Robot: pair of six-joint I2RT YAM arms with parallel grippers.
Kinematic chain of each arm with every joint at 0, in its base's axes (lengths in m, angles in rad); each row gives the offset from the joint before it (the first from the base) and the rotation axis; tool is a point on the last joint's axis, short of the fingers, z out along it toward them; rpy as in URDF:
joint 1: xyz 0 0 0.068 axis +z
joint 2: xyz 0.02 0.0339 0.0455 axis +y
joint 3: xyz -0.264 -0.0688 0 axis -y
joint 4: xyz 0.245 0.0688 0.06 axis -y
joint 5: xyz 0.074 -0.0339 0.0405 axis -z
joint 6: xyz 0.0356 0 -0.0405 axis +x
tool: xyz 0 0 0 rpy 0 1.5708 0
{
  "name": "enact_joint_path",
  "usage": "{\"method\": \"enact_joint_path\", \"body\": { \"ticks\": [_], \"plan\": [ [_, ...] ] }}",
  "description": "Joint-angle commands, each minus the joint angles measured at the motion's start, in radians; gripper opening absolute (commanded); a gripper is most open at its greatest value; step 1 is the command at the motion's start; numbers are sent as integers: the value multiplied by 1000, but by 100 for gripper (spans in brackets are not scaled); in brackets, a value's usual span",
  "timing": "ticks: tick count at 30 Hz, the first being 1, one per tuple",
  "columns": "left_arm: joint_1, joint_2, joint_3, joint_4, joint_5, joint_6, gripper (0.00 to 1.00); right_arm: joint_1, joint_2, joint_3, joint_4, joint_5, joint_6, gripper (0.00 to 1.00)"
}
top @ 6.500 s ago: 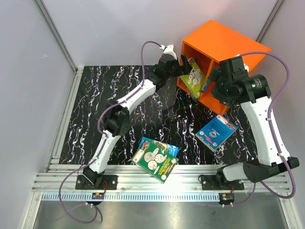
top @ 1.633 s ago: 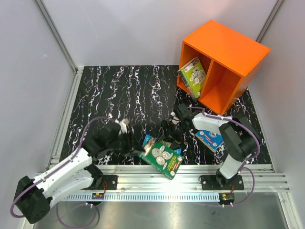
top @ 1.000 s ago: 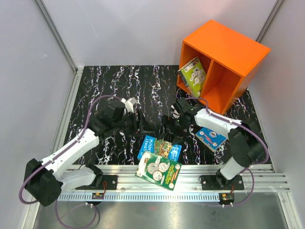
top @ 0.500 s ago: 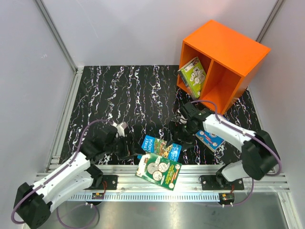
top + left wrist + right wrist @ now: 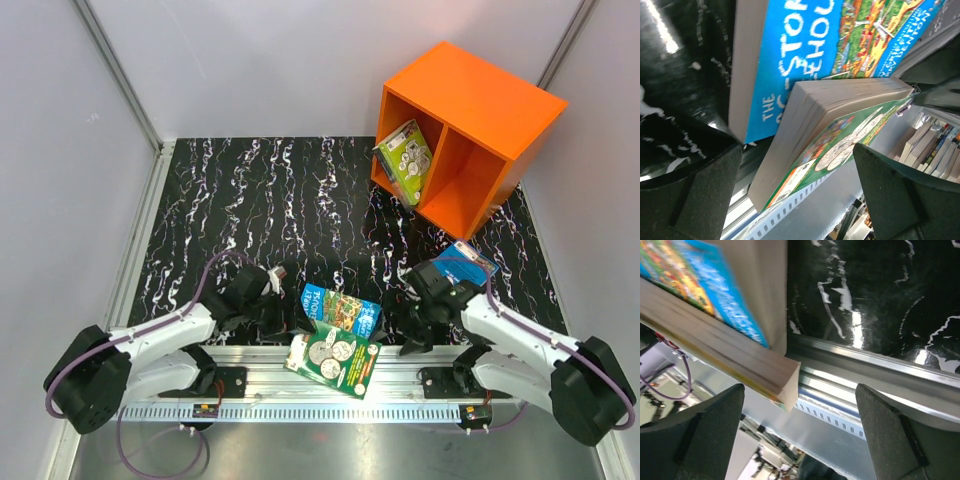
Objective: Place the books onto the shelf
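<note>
We find one book in the shelf point(image 5: 470, 95) and three outside; left gripper point(image 5: 796, 200) and right gripper point(image 5: 797, 440) wide, empty.

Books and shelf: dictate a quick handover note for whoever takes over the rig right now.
Left hand: open, low beside the coin book, holding nothing.
Right hand: open, low on that book's other side, holding nothing.
Done: a light-green book leans in the shelf's left compartment.
Left: the coin book, overhanging the table's near edge atop a blue book, and the blue emblem book near the shelf.
</note>
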Motion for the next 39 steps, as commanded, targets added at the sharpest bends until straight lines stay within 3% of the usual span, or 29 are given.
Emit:
{"method": "enact_joint_path", "body": {
  "ticks": [1,8,17,21,24,25,31,36,38,39],
  "plan": [
    [-18,21,28,73,3,15,99,6,-74,-99,209,-49,150,100],
    [-22,1,28,33,3,10,99,26,-154,-268,471,-32,304,100],
    [-22,-61,45,-22,-24,-1,99,167,61,-227,738,9,359,100],
    [-23,-80,31,-23,-32,-15,99,233,101,-190,760,29,363,99],
    [-22,-99,14,-15,-38,-30,99,247,67,-191,765,38,370,93],
    [-22,-107,2,-6,-39,-36,99,248,44,-199,769,40,373,85],
    [-22,-107,-24,23,-39,-54,99,270,36,-219,817,30,400,65],
    [-22,-76,-7,36,-33,-45,99,299,115,-174,825,-2,370,35],
    [-22,-64,10,37,-33,-39,99,306,131,-124,760,-11,327,31],
    [-22,-55,13,37,-32,-36,99,308,136,-105,731,-12,311,24]
  ]
}}
